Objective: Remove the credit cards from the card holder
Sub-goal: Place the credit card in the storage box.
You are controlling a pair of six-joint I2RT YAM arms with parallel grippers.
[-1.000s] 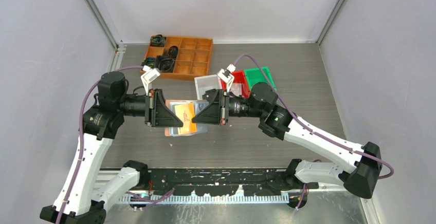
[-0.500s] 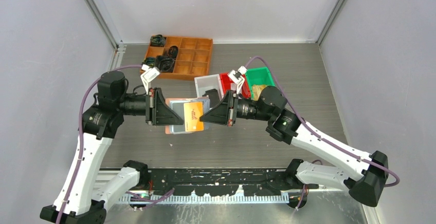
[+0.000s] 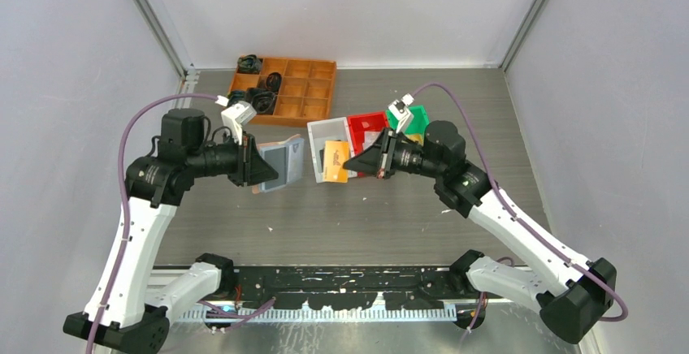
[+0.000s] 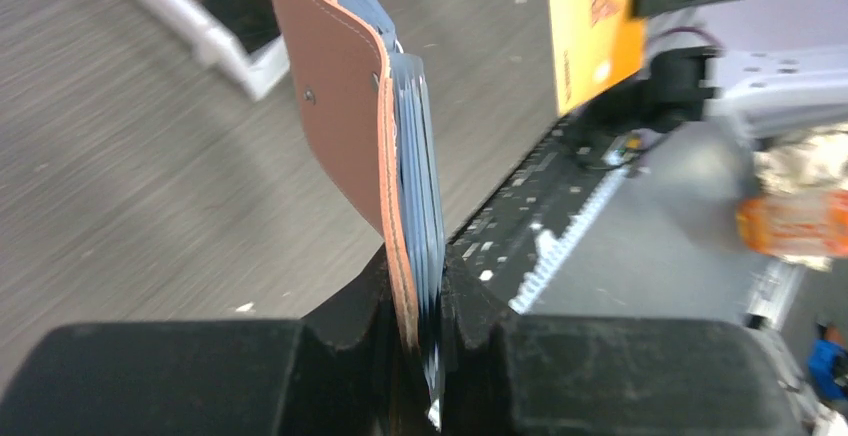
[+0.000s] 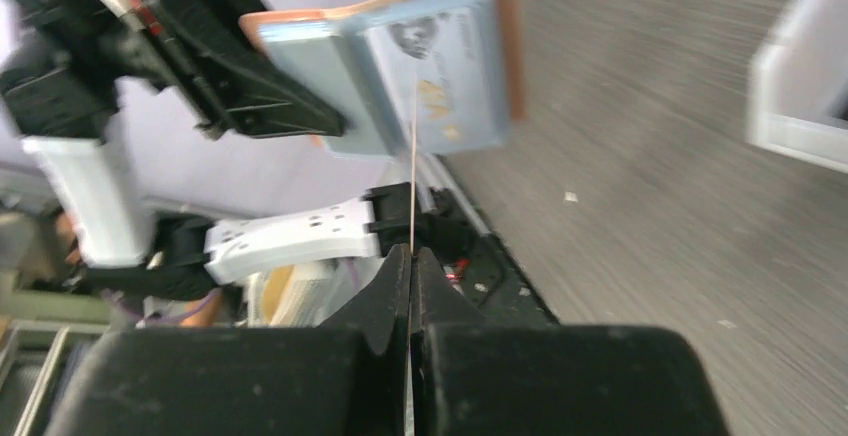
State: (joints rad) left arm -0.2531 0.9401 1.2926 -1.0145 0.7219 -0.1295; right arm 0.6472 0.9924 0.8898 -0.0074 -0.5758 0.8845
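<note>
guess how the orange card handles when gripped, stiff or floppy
Probably stiff: the orange card stands straight though pinched at only one edge. Likely light, being so thin edge-on in the right wrist view, so it might pivot in the jaws.

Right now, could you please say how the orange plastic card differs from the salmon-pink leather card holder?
The orange plastic card is one thin sheet; the salmon-pink leather card holder is thicker, with bluish sleeves. The right pincer grips the card, the left pincer the holder. Both are held aloft.

Matt leather-like card holder (image 4: pixel 340 116), glossy plastic sleeves (image 4: pixel 418 156), smooth plastic credit card (image 4: pixel 590 26)
</note>
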